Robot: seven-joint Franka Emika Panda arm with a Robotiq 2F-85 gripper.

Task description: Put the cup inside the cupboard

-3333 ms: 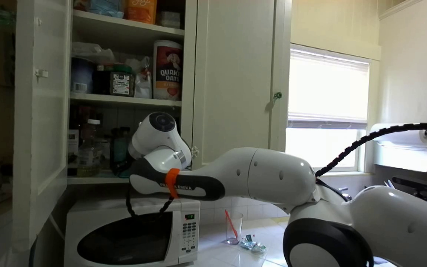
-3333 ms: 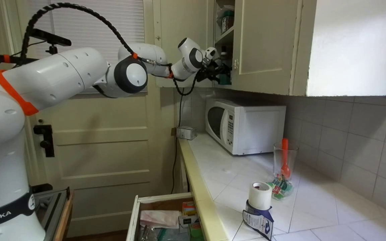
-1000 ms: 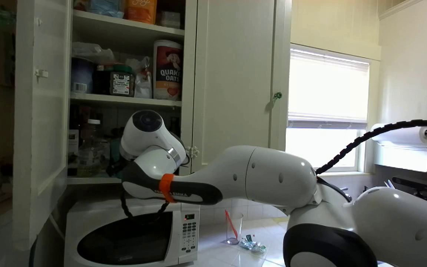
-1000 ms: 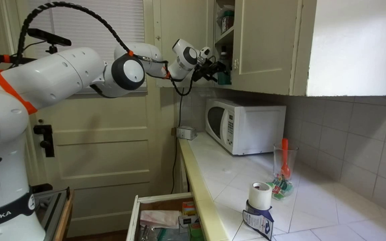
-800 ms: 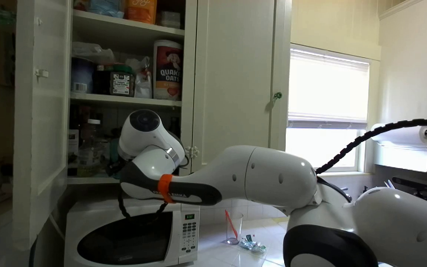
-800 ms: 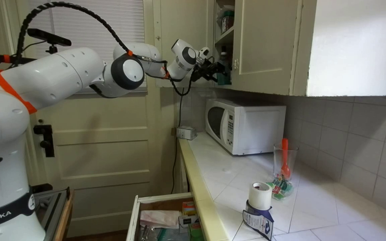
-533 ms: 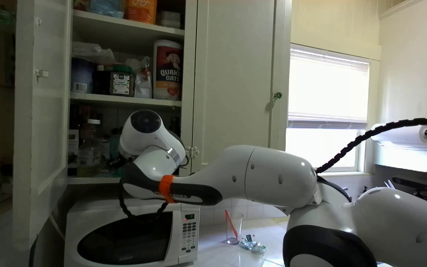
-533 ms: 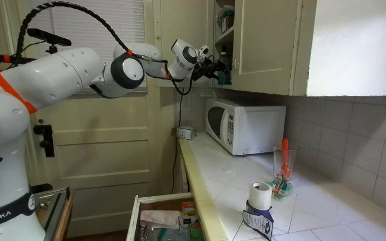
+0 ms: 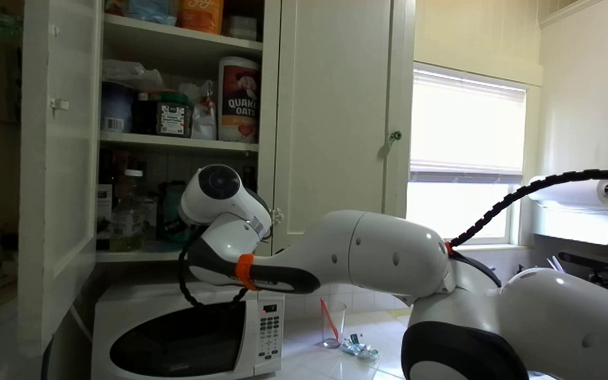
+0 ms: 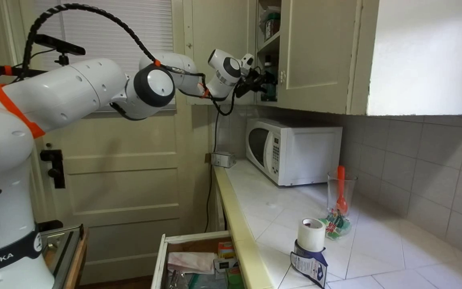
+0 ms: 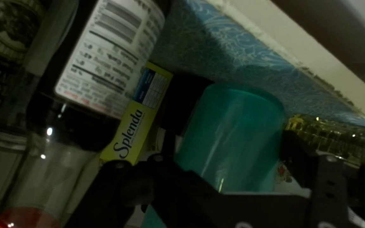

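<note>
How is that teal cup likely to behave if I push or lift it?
The teal cup is probably light and fairly stiff, since it looks like tinted plastic. It may slip under a loose grip: its side is smooth, with glossy streaks. Being round, with no handle in sight, it could roll if it tipped over.

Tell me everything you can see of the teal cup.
The cup is teal, slightly see-through, probably plastic, no handle showing. It seems roughly upright inside the open cupboard, one rounded end toward the blue shelf liner. The gripper hides part of it, fingers either side; whether they touch it is unclear.
</note>
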